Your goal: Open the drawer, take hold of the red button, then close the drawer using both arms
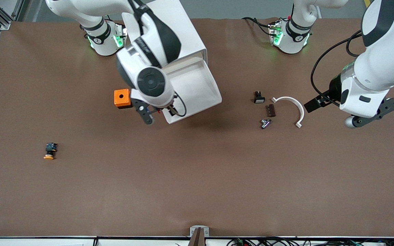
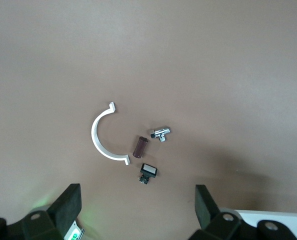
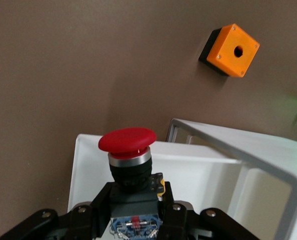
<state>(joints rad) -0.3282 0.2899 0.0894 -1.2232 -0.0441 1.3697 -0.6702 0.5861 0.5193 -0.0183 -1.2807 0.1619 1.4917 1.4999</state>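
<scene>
Button [image 3: 127, 141], red-capped, is clamped by its black body in the right claw [image 3: 133, 197], over the open drawer [image 1: 197, 89]: grab step done. Closing comes next, which calls for pushing the white front inward. Left claw [image 2: 136, 202] hangs released above the counter [image 1: 197, 177], waiting.

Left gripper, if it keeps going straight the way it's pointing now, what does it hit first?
Probably bare table. The open left gripper points down beside the small black switch and white curved bracket; depth is unclear.
</scene>
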